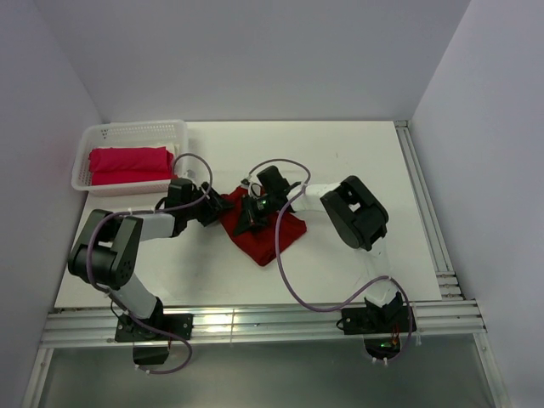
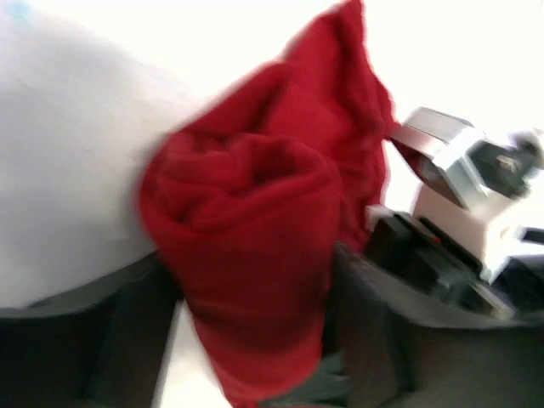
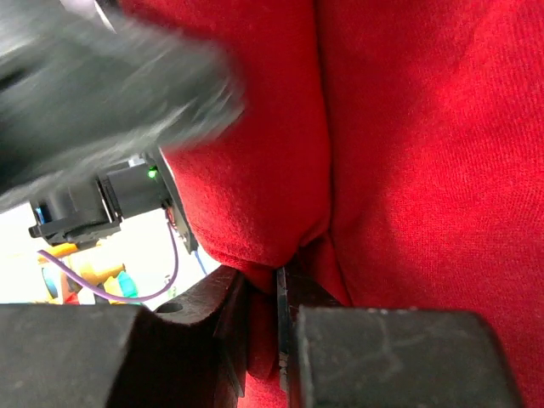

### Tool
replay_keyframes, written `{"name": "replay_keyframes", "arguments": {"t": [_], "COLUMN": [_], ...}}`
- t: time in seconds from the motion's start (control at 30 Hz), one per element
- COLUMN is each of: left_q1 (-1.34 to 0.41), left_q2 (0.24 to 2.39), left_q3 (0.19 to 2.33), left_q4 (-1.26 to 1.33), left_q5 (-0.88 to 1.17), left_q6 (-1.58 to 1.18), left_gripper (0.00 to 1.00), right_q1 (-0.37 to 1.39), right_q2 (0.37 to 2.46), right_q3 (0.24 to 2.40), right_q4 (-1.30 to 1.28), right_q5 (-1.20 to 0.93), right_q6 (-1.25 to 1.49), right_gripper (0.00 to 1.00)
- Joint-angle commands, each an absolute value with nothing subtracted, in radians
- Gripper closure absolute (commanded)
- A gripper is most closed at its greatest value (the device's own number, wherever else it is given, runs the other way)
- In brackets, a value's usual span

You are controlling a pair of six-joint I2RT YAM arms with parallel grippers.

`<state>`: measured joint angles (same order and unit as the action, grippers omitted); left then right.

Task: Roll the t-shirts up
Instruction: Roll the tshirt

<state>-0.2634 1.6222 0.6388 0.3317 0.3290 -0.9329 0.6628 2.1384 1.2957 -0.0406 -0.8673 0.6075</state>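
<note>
Right fingers [image 3: 391, 357] pinch crimson t-shirt [image 1: 263, 242] | left fingers [image 2: 76, 340] straddle it (grip unclear)

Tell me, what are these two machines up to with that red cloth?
Two robot arms are rolling up a dark red t-shirt in the middle of the table. The right pincer pinches a fold of it. The left pincer has the rolled end between its fingers, though a firm grip is unclear. The rest of the shirt lies spread out. A brighter red t-shirt sits rolled in the white basket.
</note>
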Motion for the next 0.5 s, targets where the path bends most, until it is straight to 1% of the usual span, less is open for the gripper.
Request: {"name": "replay_keyframes", "arguments": {"t": [0.0, 0.03, 0.07, 0.1, 0.13, 0.17, 0.2, 0.23, 0.27, 0.3, 0.33, 0.4, 0.43, 0.47], "left_q1": [-0.268, -0.268, -0.268, -0.27, -0.27, -0.27, -0.27, -0.27, -0.27, -0.27, -0.27, -0.271, -0.273, -0.276], "left_q2": [1.673, 1.681, 1.69, 1.706, 1.713, 1.716, 1.721, 1.723, 1.723, 1.721, 1.721, 1.717, 1.713, 1.71], "left_q3": [0.699, 0.707, 0.725, 0.733, 0.742, 0.758, 0.762, 0.77, 0.785, 0.79, 0.801, 0.811, 0.816, 0.816], "left_q4": [0.344, 0.336, 0.309, 0.302, 0.292, 0.267, 0.259, 0.25, 0.224, 0.213, 0.2, 0.158, 0.152, 0.147], "left_q5": [0.279, 0.258, 0.252, 0.249, 0.232, 0.221, 0.213, 0.207, 0.184, 0.178, 0.167, 0.127, 0.118, 0.097], "left_q6": [-0.937, -0.937, -0.937, -0.928, -0.925, -0.925, -0.92, -0.919, -0.917, -0.917, -0.917, -0.92, -0.922, -0.923], "left_gripper": [0.42, 0.51, 0.65, 0.71, 0.83, 0.86, 0.87, 0.87, 0.87, 0.87, 0.86, 0.86, 0.86, 0.85], "right_q1": [0.658, 0.658, 0.658, 0.658, 0.66, 0.66, 0.658, 0.658, 0.658, 0.658, 0.66, 0.66, 0.66, 0.661], "right_q2": [2.161, 2.16, 2.157, 2.151, 2.146, 2.14, 2.128, 2.12, 2.112, 2.094, 2.083, 2.048, 2.034, 2.02], "right_q3": [1.286, 1.282, 1.276, 1.272, 1.263, 1.258, 1.252, 1.247, 1.23, 1.221, 1.203, 1.18, 1.154, 1.14], "right_q4": [-0.012, -0.005, -0.008, -0.011, -0.012, -0.015, -0.023, -0.035, -0.038, -0.049, -0.06, -0.077, -0.083, -0.086], "right_q5": [-0.873, -0.876, -0.877, -0.876, -0.87, -0.867, -0.862, -0.858, -0.85, -0.844, -0.832, -0.809, -0.799, -0.792], "right_q6": [0.617, 0.618, 0.62, 0.617, 0.615, 0.612, 0.601, 0.597, 0.592, 0.586, 0.581, 0.571, 0.568, 0.565], "right_gripper": [1.0, 1.0, 1.0, 1.0, 0.96, 0.93, 0.88, 0.79, 0.75, 0.74, 0.7, 0.69, 0.65, 0.65]}}
